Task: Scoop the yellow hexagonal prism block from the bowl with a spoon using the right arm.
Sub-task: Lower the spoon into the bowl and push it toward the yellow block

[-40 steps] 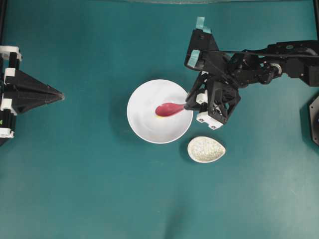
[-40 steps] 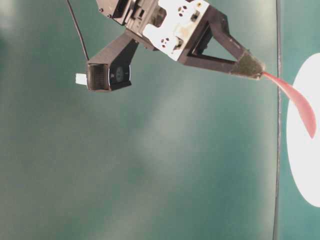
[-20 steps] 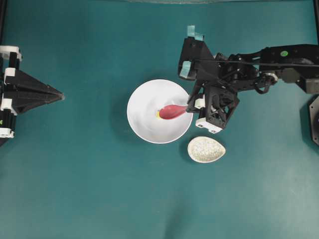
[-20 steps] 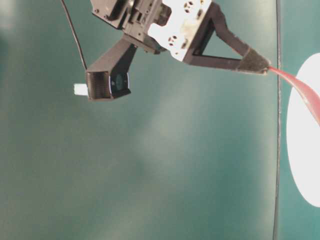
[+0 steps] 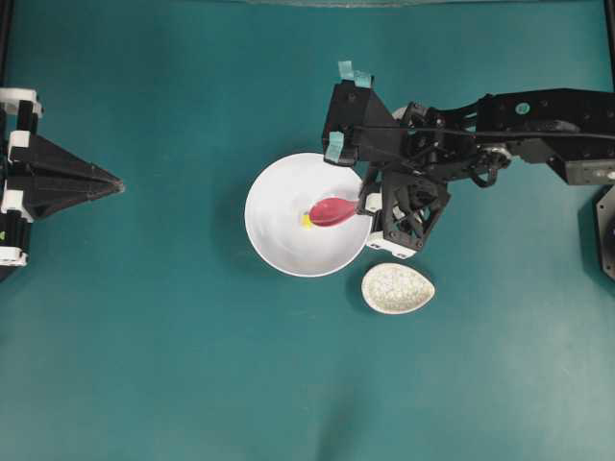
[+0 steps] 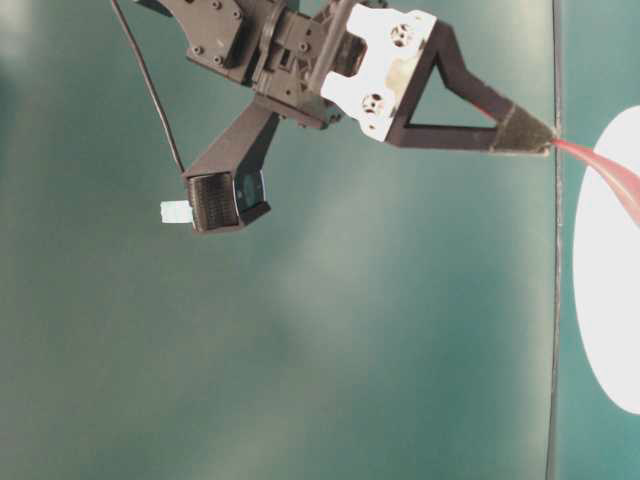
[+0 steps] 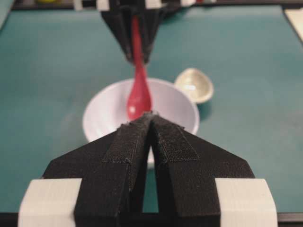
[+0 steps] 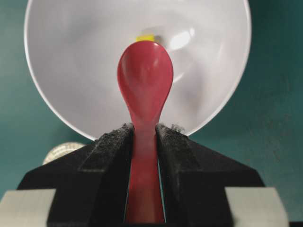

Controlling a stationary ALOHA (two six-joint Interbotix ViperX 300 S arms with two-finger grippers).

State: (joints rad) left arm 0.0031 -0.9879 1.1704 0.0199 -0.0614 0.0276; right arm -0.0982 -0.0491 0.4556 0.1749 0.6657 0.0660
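The white bowl [image 5: 279,240] sits mid-table. The pink-red spoon [image 5: 332,210] has its scoop low inside the bowl, and the handle is clamped by my right gripper [image 5: 363,205] at the bowl's right rim. In the right wrist view the spoon [image 8: 145,80] points into the bowl [image 8: 71,56], and the yellow hexagonal prism block [image 8: 146,37] lies just beyond the scoop's tip. From overhead the block [image 5: 306,221] peeks out at the scoop's left end. My left gripper [image 5: 117,181] rests shut at the far left, its fingertips [image 7: 150,115] together, empty.
A small speckled egg-shaped spoon rest [image 5: 398,288] lies just right of and below the bowl, under the right arm's wrist. Teal tabletop surrounds everything. The table-level view shows the right gripper [image 6: 545,142] tilted down toward the bowl [image 6: 600,290].
The right gripper has turned a little. The scoop has shifted slightly right in the bowl, uncovering more of the yellow block at its tip. Left arm unmoved.
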